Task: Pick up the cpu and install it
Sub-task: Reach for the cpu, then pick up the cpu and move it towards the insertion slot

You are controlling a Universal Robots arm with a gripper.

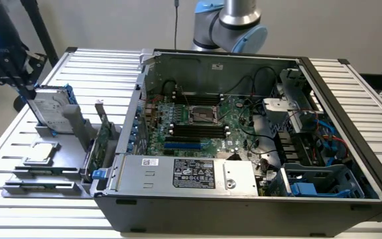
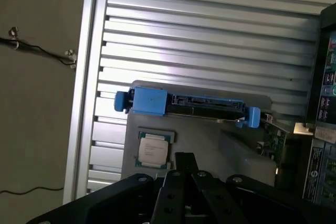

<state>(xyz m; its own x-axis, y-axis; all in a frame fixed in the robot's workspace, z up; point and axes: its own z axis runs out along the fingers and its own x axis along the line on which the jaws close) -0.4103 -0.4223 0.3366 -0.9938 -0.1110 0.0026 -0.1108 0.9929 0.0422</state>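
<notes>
The cpu (image 1: pixel 40 153), a small flat silver square, lies in its seat on the grey fixture (image 1: pixel 65 172) at the exterior view's left, outside the computer case. In the wrist view the cpu (image 2: pixel 153 149) shows close beside the fingertips of my gripper (image 2: pixel 184 162). The black gripper (image 1: pixel 26 93) hangs above the fixture, over the upright hard drive, with its fingers shut and nothing between them. It is well above the cpu and does not touch it. The empty socket (image 1: pixel 203 115) sits in the middle of the green motherboard inside the case.
The open computer case (image 1: pixel 350 114) takes up most of the slatted metal table (image 1: pixel 98 62). A silver hard drive with blue brackets (image 1: pixel 48 109) (image 2: pixel 189 102) stands upright on the fixture. A green card (image 1: pixel 101 139) stands beside it. A silver power supply (image 1: pixel 191 173) lies along the case's near wall.
</notes>
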